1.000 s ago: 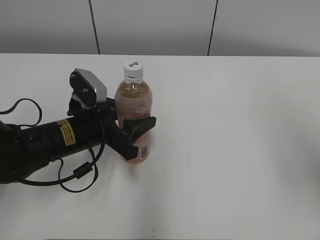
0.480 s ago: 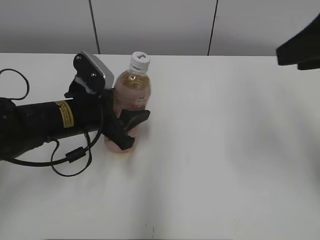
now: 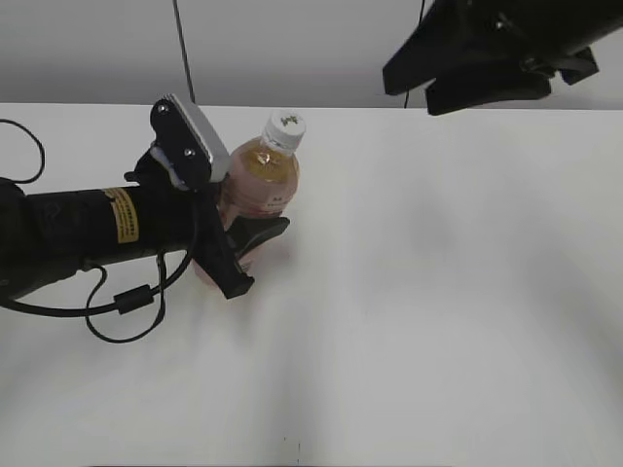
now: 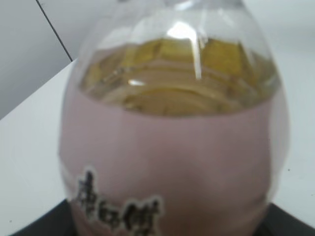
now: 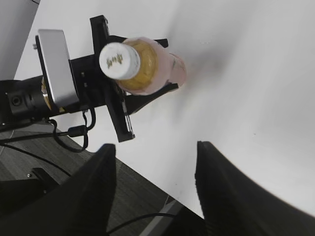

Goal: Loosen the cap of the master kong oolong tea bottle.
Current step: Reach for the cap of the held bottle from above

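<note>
The master kong oolong tea bottle (image 3: 261, 190) has amber tea and a pink label and leans to the right. My left gripper (image 3: 245, 248) is shut on its lower body and holds it tilted, above the table top. The white cap (image 3: 285, 128) with a dark mark sits on top; it also shows in the right wrist view (image 5: 119, 60). The bottle fills the left wrist view (image 4: 172, 147). My right gripper (image 5: 155, 150) is open and empty, high above the table to the right of the bottle; its arm (image 3: 496, 49) shows at the top right of the exterior view.
The white table (image 3: 438, 292) spreads to the right and front of the bottle. A black cable (image 3: 122, 302) loops under my left arm. A grey wall with dark seams stands behind the table.
The left gripper has tilted the bottle further to the right and shifted it a little. The right arm has come in from the top right and now hangs above the table.
</note>
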Tool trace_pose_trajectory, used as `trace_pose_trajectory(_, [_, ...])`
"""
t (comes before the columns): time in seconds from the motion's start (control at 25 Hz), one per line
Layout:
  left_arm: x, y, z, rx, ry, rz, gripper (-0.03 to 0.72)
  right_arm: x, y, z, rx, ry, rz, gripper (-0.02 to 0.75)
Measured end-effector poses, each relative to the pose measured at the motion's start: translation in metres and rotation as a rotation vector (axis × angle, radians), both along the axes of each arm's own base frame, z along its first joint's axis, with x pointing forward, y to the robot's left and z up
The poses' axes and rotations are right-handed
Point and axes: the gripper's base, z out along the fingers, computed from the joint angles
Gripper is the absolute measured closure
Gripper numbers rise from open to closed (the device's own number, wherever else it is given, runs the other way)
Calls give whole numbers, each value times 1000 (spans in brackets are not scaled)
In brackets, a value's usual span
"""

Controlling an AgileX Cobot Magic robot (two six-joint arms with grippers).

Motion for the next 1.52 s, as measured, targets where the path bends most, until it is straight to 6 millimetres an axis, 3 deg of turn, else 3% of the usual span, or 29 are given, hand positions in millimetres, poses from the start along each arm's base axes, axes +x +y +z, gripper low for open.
trace_pose_trajectory(0.36, [0,0,1,44,-60,-32,300,44,46,-5,101,257,-150,343])
trace_pose_trajectory(0.56, [0,0,1,52,-68,-37,300,52,72,-20,127,421,-225,343])
trace_pose_trajectory(0.96, [0,0,1,61,-81,-40,300,55,77,-29,140,544,-324,343])
trace_pose_trajectory(1.52, [0,0,1,62,-83,-39,300,56,88,-44,91,545,-349,343])
